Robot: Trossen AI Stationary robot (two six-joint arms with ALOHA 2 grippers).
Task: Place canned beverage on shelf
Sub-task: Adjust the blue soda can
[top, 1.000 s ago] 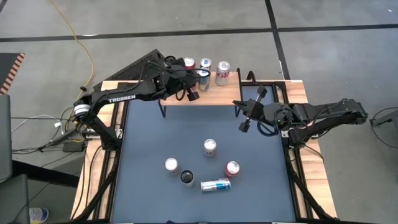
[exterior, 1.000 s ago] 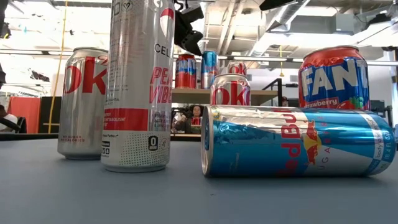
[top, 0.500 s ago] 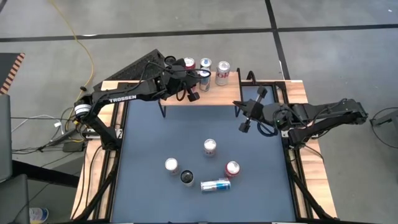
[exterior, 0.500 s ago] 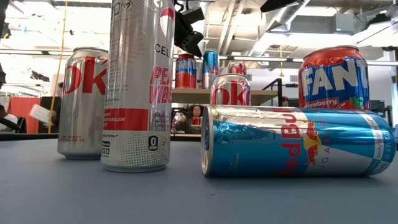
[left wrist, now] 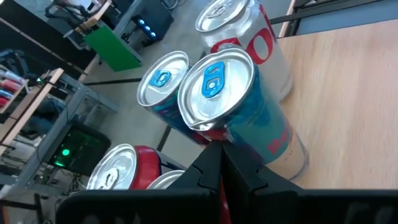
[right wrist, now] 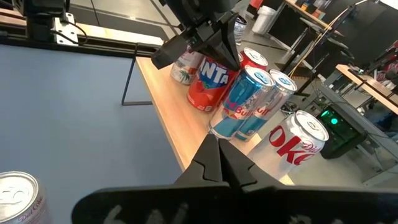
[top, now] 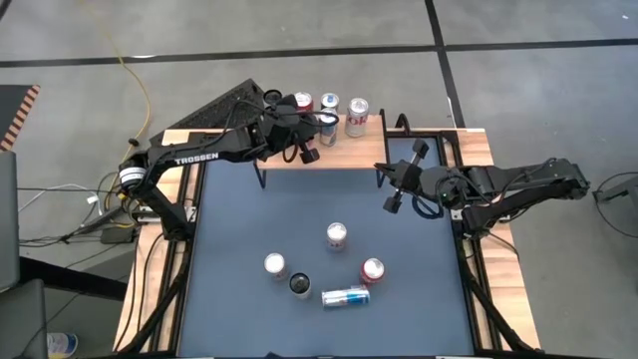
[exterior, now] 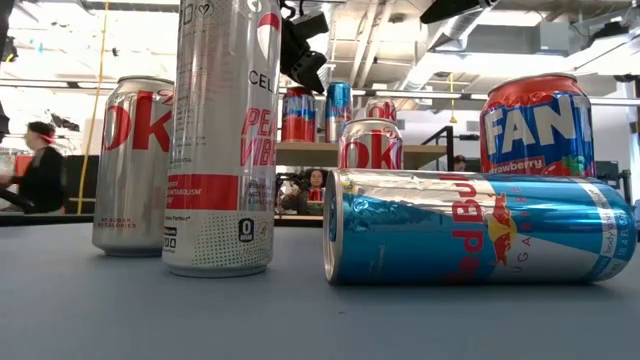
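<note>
Nearest you, on the dark mat (top: 249, 209), five cans make a loose cluster: a blue can (top: 345, 296) lying on its side with its long axis running left to right across the table, and four standing upright — a dark-topped tall can (top: 300, 284), a silver can (top: 275, 264), a red can (top: 373, 269) and another silver can (top: 337, 236). In the low view the lying can (exterior: 480, 226) shows its top end toward the left. You have open mat all around this group, out to the side rails.

Farther back, the right gripper (top: 393, 191) hangs over the mat's far right part, its fingers pressed together and holding nothing, well apart from every can.

At the far edge you see the shelf (top: 344, 152), its long axis running left to right along the table's back. On its far rim stand at least four cans: a red one (right wrist: 208, 82), two slim blue ones (right wrist: 244, 99) close together, both upright, and a silver and red one (right wrist: 295, 142) at the end. One more can top may show behind the red one; you cannot count it surely. The bare wood (left wrist: 348, 93) toward the shelf's right end is free.

The left gripper (top: 311, 143) sits over the shelf just beside the blue cans, its fingers (left wrist: 214, 171) closed with nothing between them, their tips at the nearer blue can's (left wrist: 239, 106) side.
</note>
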